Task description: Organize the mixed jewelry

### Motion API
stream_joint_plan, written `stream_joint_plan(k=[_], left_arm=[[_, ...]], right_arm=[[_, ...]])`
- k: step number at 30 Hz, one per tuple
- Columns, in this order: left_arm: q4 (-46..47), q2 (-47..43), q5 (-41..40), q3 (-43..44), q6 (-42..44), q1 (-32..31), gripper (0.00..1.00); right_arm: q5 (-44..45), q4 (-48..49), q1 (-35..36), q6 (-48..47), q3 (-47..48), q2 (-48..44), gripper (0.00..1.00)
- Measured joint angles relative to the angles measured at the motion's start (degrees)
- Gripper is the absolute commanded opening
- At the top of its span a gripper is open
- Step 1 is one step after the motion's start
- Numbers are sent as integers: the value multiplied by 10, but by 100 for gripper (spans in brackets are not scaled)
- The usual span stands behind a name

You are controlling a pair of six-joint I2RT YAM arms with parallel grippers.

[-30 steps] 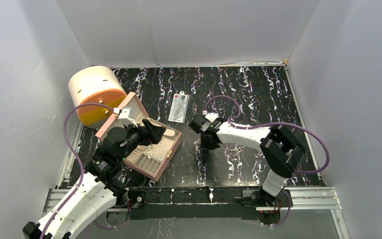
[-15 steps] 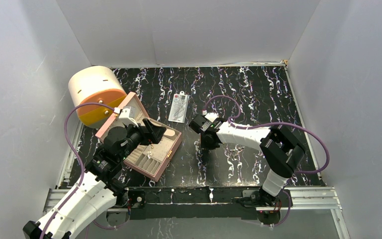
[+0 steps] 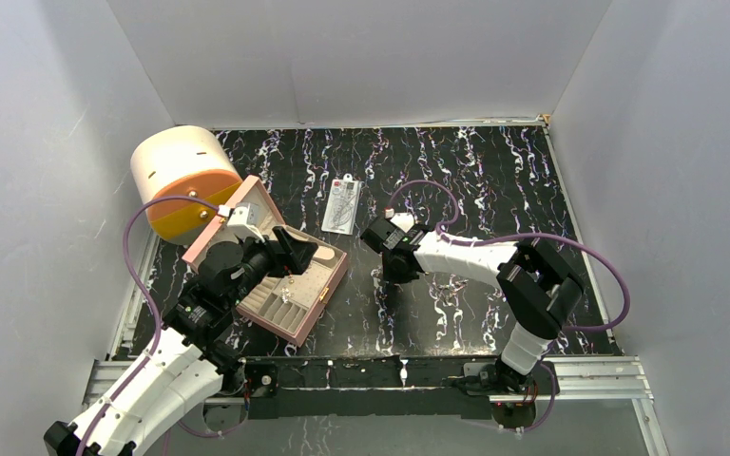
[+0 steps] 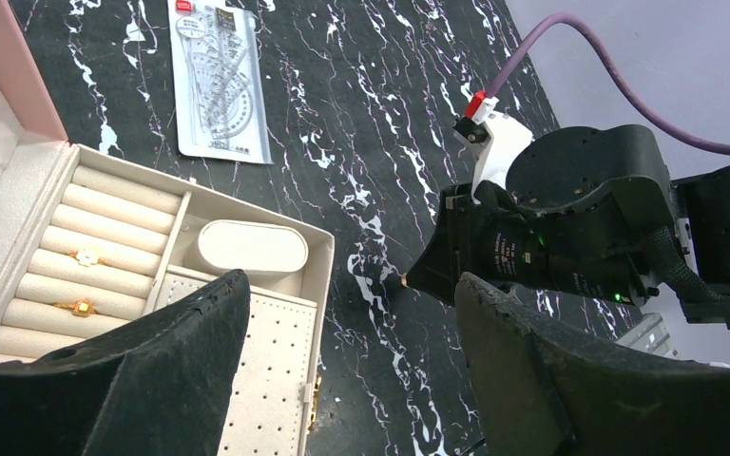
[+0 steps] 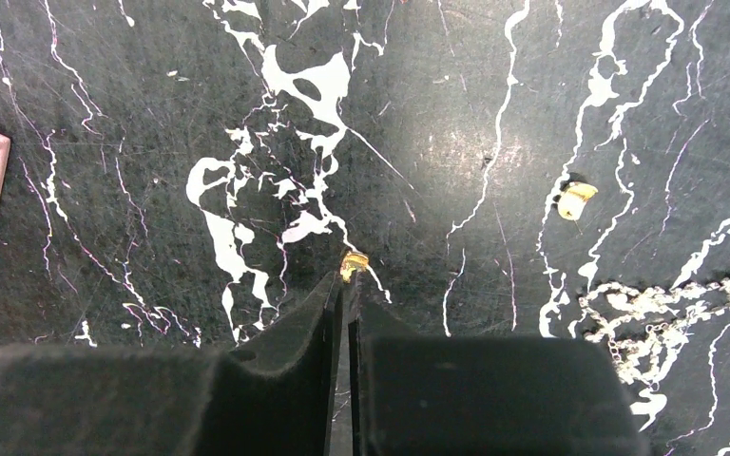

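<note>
1. Pinching at its very tips, the right gripper point(image 5: 347, 280) is clenched almost fully together on a tiny gold stud point(image 5: 354, 263). It sits low against the black marbled surface point(image 5: 456, 114).
2. Only a sliver of the stud appears to sit between the fingertips, so the hold looks shallow. A lift or a quick swing could let it pop out. It could then skip across the busy white veining, where it would be hard to find.
3. Just right of it, a second, paler stud point(image 5: 572, 199) and a tangled silvery chain point(image 5: 661, 313) lie loose on the surface. A dropped stud could land in the chain, or a low sweep of the arm could drag both along.
4. The pink jewelry box point(image 4: 323, 275) stands open on the left side, with two gold pieces point(image 4: 84, 255) seated on its ring rolls.
5. The left gripper point(image 4: 342, 380) hangs released, spread wide, right above the box and facing the right gripper. Carrying the stud in could bring the two arms into contact or nudge the box.
6. A clear packet of drawing templates point(image 4: 219, 90) lies beyond the box, apart from the jewelry.
</note>
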Motion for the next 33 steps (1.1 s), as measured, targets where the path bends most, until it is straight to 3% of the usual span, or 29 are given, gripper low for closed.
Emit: stream_joint_plan(k=[11,16,23,29,33], left_arm=[[0,0,2,0,-2,0,76],[0,2,3,0,-4,0,76],[0,3,8,0,-5,0,76],[0,8,22,0,-16,0,76],[6,20,49,0,-41,0,75]], right_arm=[[0,1,-1,-1,0,3,14],[1,1,-1,0,0,3,0],[-2,5,-2,1,0,1,0],[-62,85,-27,-10,-60,-69,0],[-156,183,-80,-16,-130,-155,0]])
